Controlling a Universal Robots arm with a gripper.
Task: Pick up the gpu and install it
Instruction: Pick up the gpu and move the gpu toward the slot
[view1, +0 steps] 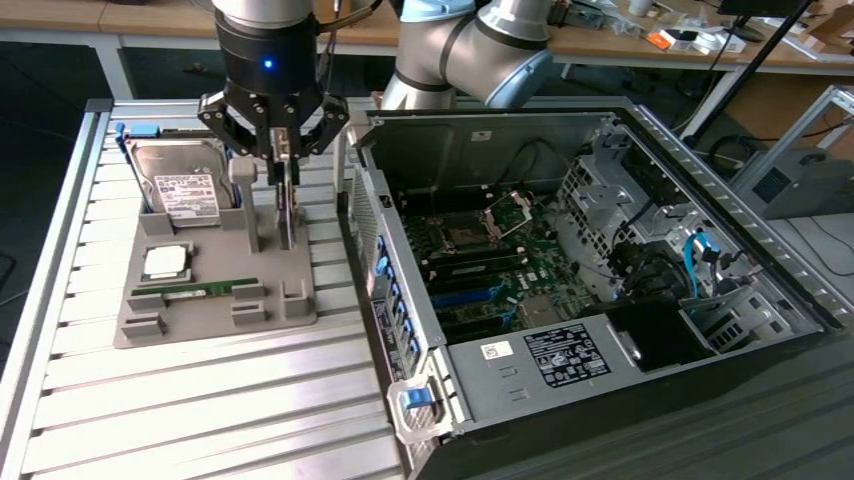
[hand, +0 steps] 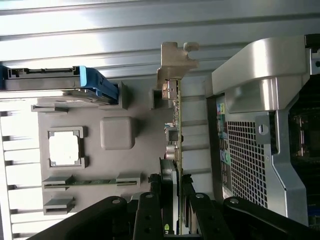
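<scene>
Grips the gpu (view1: 286, 205) in the gripper (view1: 283, 152): claw clamped on the card's upper edge, one finger pressing each face. Holds the card upright and edge-on to the exterior view, lower edge down at the grey holder (view1: 220, 315); cannot tell whether seated in the slot or just clear of it. Puts the gpu at about 10 o'clock in the exterior view, at 9 o'clock from the open computer case (view1: 587, 250) and just beside its perforated wall, apart from it. Shows the hard drive (view1: 180, 185) at 9 o'clock from the card, propped up in the holder's far bay, near the gripper but apart. Shows the processor chip (view1: 164, 262) at 8 o'clock from the card, flat in a square recess, and the RAM stick (view1: 200, 289) at 5 o'clock from the chip, lying in a long groove. Sets the holder on the slatted metal table (view1: 200, 400). Lays the case on its side, motherboard (view1: 481, 245) exposed, at 4 o'clock from the gripper.

From the wrist view: looks along the card's thin edge to the silver bracket (hand: 175, 62) at the far end; finds black fingers (hand: 168, 190) flanking the near end, touching both faces.
</scene>
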